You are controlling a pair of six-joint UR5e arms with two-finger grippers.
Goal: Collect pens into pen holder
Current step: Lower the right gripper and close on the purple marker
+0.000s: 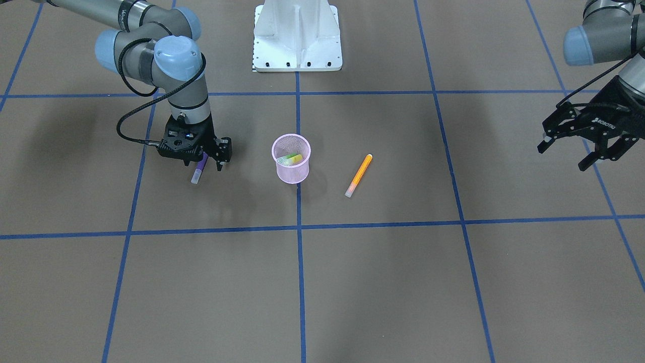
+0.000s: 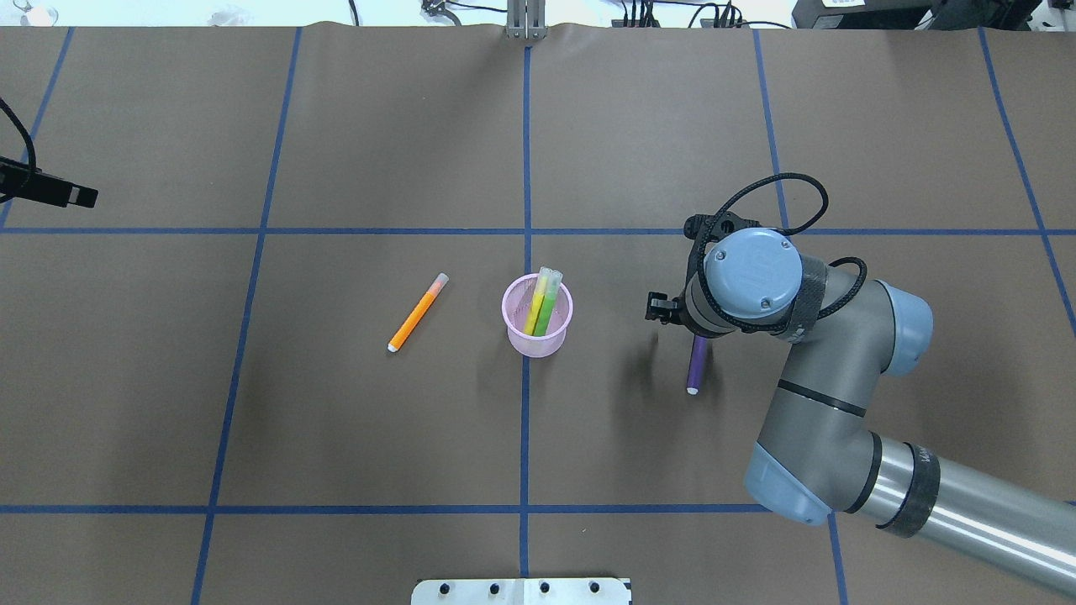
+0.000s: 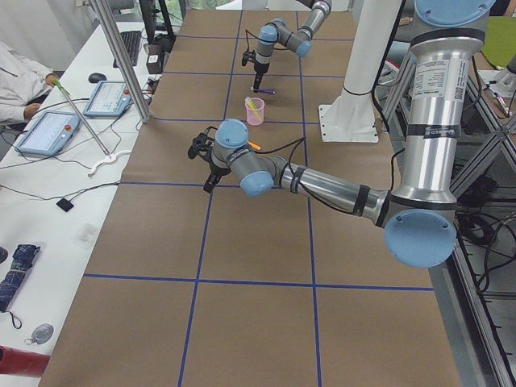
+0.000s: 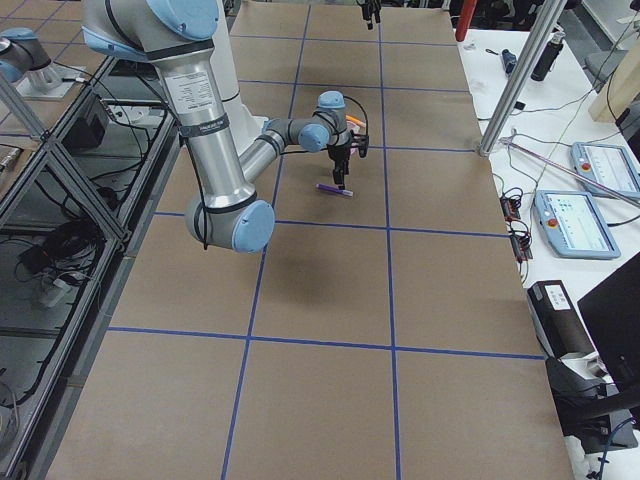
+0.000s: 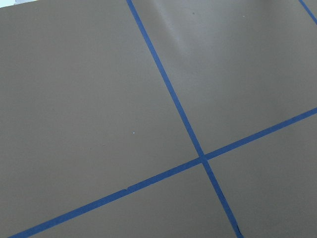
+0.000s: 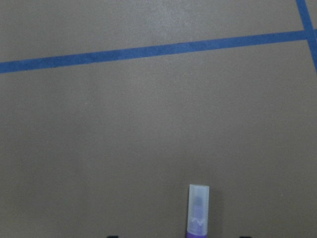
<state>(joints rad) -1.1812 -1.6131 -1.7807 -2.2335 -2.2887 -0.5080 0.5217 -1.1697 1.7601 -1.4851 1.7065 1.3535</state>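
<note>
The pink mesh pen holder [image 1: 291, 166] stands at the table's middle [image 2: 538, 332], with a green pen [image 2: 548, 304] and a yellow one leaning inside. The orange pen [image 1: 359, 175] lies flat beside it [image 2: 416, 313]. The purple pen [image 1: 197, 173] lies flat on the table [image 2: 696, 365]. My right gripper [image 1: 204, 164] is open, pointing down, with a finger on each side of the purple pen. The right wrist view shows its pale cap [image 6: 198, 206] low between wide-apart tips. My left gripper [image 1: 564, 154] is open and empty, held high and far from the pens.
The robot's white base [image 1: 297, 35] stands behind the holder. Blue tape lines [image 1: 298, 227] divide the brown table into squares. The left wrist view shows only table and tape. Operator desks with tablets [image 3: 48, 129] lie beyond the table's far edge.
</note>
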